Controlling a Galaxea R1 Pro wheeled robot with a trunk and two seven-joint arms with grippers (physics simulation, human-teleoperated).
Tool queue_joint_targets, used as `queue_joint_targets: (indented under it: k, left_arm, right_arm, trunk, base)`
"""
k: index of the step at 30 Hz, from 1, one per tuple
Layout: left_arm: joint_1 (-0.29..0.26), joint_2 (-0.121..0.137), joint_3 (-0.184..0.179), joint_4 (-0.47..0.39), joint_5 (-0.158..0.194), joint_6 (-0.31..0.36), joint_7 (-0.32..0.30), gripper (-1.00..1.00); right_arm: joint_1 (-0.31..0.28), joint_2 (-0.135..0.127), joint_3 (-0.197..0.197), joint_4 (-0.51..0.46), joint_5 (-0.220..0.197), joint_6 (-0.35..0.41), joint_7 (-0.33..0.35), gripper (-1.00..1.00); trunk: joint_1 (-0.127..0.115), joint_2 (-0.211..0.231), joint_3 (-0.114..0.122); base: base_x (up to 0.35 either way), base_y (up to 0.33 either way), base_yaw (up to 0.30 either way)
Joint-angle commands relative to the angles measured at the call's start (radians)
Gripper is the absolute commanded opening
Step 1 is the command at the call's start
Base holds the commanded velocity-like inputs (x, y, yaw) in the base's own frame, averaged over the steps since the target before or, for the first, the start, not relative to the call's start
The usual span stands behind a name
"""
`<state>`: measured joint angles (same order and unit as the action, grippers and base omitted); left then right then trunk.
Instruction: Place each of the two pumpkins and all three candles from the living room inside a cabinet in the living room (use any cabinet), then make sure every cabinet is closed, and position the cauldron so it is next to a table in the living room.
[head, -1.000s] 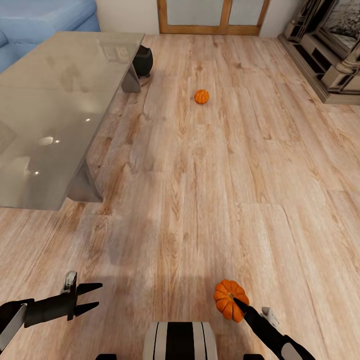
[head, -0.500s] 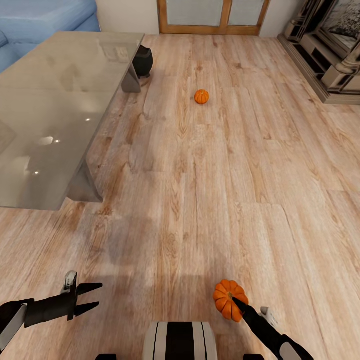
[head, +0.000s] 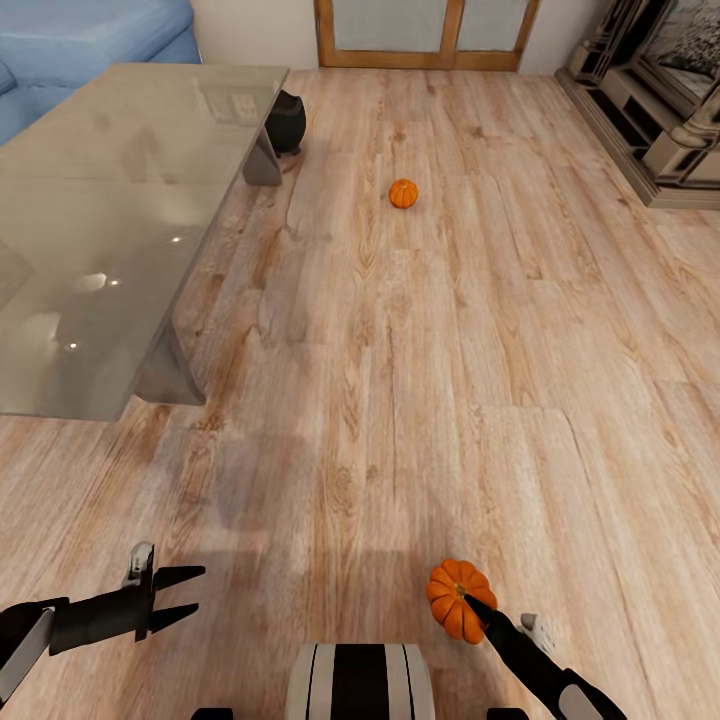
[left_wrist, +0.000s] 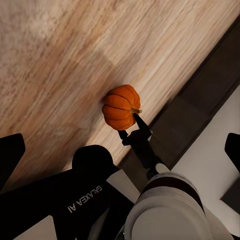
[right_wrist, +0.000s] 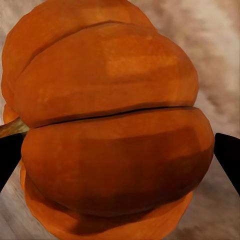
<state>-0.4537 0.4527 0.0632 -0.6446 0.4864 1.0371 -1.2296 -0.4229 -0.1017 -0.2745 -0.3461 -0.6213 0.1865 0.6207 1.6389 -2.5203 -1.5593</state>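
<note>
My right gripper (head: 468, 606) is shut on an orange pumpkin (head: 456, 594), held just above the wood floor in front of my base. In the right wrist view the same pumpkin (right_wrist: 115, 130) sits tight between the dark fingertips (right_wrist: 227, 157). A second pumpkin (head: 403, 193) lies on the floor further ahead. The black cauldron (head: 287, 122) stands at the far corner of the glass table (head: 110, 210). My left gripper (head: 186, 595) hangs open and empty at the lower left. A long, low dark cabinet (head: 650, 115) runs along the right wall. The candles are out of view.
A blue sofa (head: 90, 40) sits behind the glass table. Wood-framed doors (head: 425, 35) close off the far wall. Open floor stretches between me, the far pumpkin and the dark unit. The table's leg (head: 165, 370) stands near my left side.
The right gripper and its pumpkin have not moved. Nothing else has moved.
</note>
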Motion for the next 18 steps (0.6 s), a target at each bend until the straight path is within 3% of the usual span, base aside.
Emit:
queue_joint_targets:
  k: [1, 18]
  left_arm:
    - [0.0, 0.0, 0.0, 0.0, 0.0, 0.0, 0.0, 1.0]
    - [0.0, 0.0, 0.0, 0.0, 0.0, 0.0, 0.0, 1.0]
  right_arm:
    - [0.0, 0.0, -0.005, 0.001, 0.008, -0.002, -0.007, -1.0]
    - [0.0, 0.0, -0.005, 0.001, 0.008, -0.004, -0.007, -1.0]
  trunk:
    - [0.0, 0.0, 0.0]
    - [-0.002, 0.001, 0.015]
  base:
    - [0.0, 0.0, 0.0]
    - [0.0, 0.0, 0.0]
